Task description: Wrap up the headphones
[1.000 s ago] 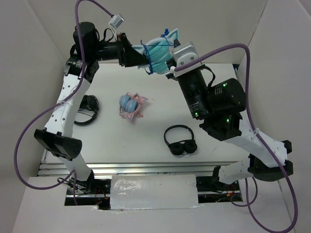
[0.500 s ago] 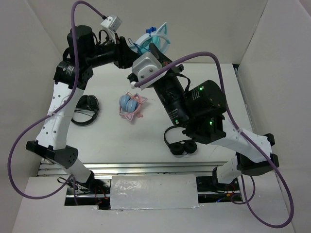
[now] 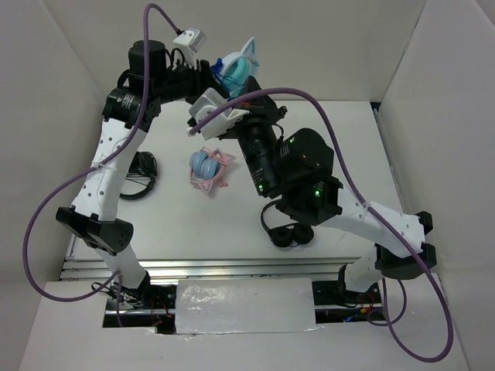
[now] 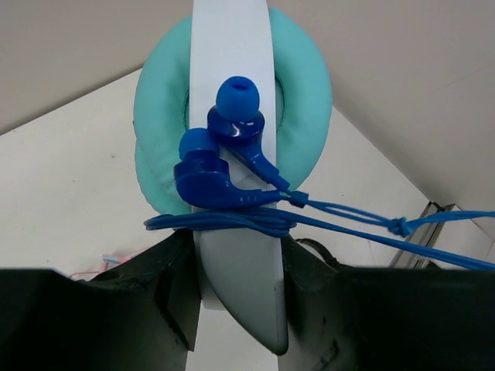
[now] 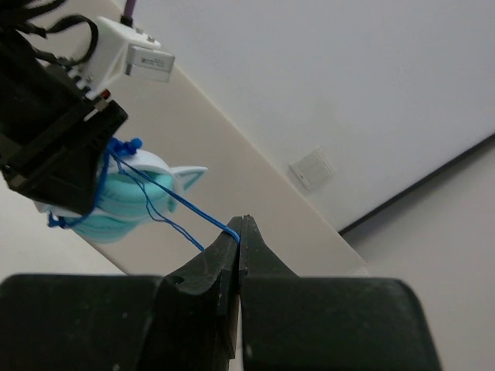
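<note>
Bright, even light; soft shadows, sharp focus

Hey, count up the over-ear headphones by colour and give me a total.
Teal headphones: 1
Blue pair with pink band: 1
Black headphones and: 2
Total: 4

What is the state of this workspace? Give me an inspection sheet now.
Surface: white table, no damage seen.
Job's things: teal headphones held above the table; blue cable wound round the headband, a strand stretched to the right gripper.
Clutter: blue-and-pink headphones, black headphones, second black pair, on the table.
Grippers: left gripper shut on the headband; right gripper shut on the blue cable.
Cables: purple cables loop along both arms.
Surroundings: white walls.
</note>
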